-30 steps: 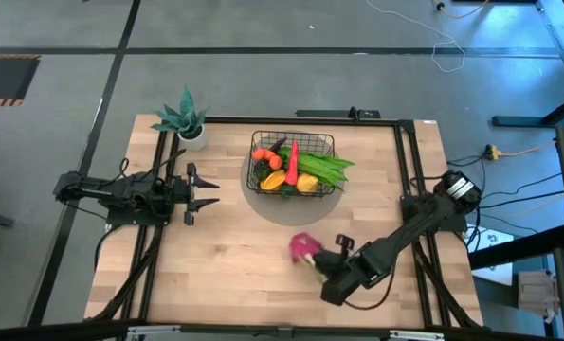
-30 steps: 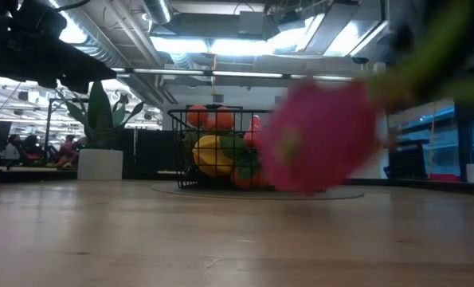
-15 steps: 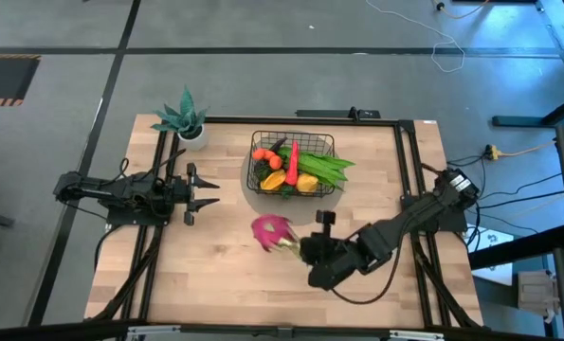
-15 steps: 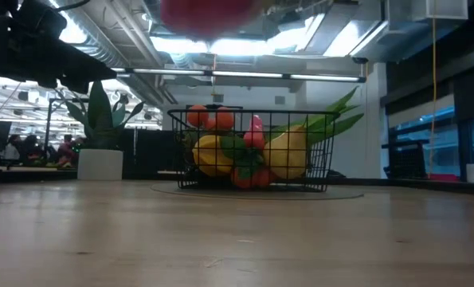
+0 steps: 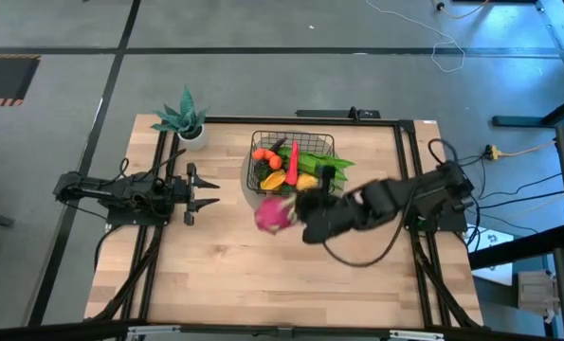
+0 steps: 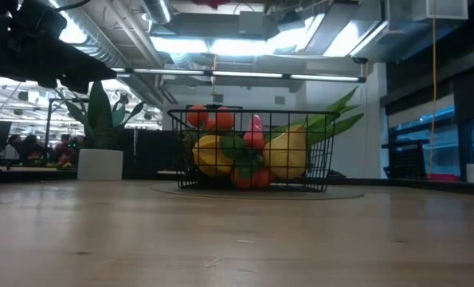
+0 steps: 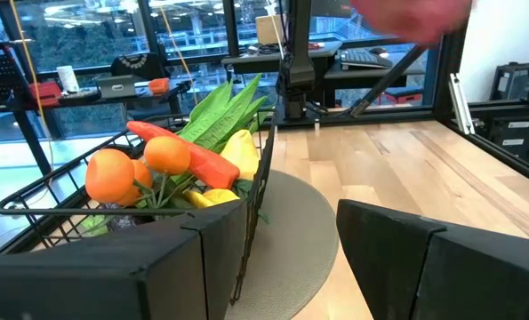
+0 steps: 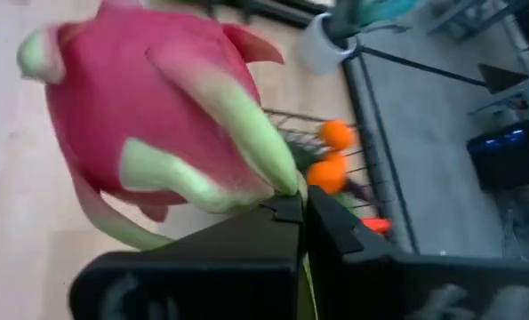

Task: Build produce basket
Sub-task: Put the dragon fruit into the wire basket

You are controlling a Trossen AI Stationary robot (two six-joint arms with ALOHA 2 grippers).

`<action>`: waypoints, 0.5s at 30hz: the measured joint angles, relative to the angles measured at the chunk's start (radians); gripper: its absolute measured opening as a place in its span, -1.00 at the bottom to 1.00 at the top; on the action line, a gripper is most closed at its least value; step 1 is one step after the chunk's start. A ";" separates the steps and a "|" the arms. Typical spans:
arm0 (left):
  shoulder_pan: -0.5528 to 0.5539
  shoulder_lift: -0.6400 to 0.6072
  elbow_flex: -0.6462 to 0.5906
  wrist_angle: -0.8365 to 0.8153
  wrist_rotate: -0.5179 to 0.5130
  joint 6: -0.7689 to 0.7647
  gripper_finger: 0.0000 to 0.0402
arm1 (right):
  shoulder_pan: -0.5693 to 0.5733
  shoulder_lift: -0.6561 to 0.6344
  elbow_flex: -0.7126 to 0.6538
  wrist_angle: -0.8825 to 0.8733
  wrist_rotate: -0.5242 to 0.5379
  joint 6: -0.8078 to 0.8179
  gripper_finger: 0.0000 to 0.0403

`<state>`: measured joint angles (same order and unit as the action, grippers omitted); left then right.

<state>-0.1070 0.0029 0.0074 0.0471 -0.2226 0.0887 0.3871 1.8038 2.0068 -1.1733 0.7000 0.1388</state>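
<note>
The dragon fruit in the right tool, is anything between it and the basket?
Nothing visible. The right tool holds the dragon fruit in the air just off the basket's near rim, with only bare table and mat between. The basket is already crowded with produce, so free room looks tight.

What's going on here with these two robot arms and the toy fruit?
The right gripper is shut on a pink dragon fruit, carrying it above the table beside the black wire basket. The basket sits on a grey round mat and already holds oranges, a carrot and green bean pods. The left gripper waits open at the table's left side.
</note>
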 joint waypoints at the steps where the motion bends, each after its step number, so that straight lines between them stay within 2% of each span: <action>1: 0.000 0.000 0.000 0.000 0.000 0.000 -0.14 | -0.016 0.000 0.028 -0.016 0.000 -0.016 -1.00; 9: 0.000 0.000 0.000 0.000 0.000 0.000 -0.14 | -0.173 0.000 0.208 -0.141 -0.001 -0.076 -1.00; 15: 0.000 0.000 0.000 0.000 0.000 0.000 -0.14 | -0.296 0.000 0.257 -0.258 -0.001 -0.063 -1.00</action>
<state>-0.1070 0.0029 0.0074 0.0467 -0.2226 0.0887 0.0909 1.8038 2.2642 -1.4310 0.6987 0.0756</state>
